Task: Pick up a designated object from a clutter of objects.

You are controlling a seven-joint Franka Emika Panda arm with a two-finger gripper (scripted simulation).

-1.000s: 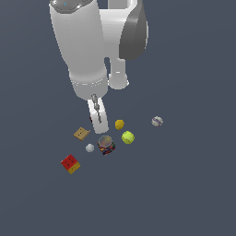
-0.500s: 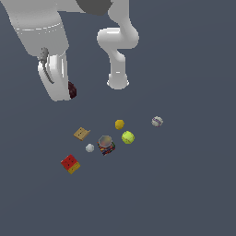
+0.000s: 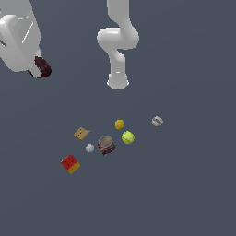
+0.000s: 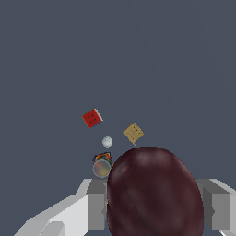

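Maroon ball held aloft, clutter below

Maroon ball (image 3: 43,68) sits clamped in the end effector (image 3: 37,70), raised high above the worktop (image 3: 184,184) at the exterior view's upper left. Up close in the wrist view it is a dark, glossy, egg-like mass with a faintly mottled skin, pinched between two pale grey, blocky fingers (image 4: 96,203) that press against its opposite sides. The arm's white, smooth casing fills the corner beside it, and its rounded base post (image 3: 118,80) stands on the worktop further back.

The worktop is a flat, matte slate-grey surface. On it the rest of the clutter lies in a loose group, well apart from the raised ball:

- a red-yellow cube (image 3: 70,164) with dotted faces, nearest the exterior view's left;
- a thin tan block (image 3: 81,133), square and marked like a cracker;
- a small white ball (image 3: 90,148), slightly faceted, just beside the can;
- a short multicoloured can (image 3: 106,145) with a dull metallic top;
- a golden-yellow ball (image 3: 119,124), lumpy in outline;
- a fuzzy-looking yellow-green ball (image 3: 128,137) near the can;
- a grey-white ball (image 3: 157,121) with dark seams, furthest to the exterior view's right.
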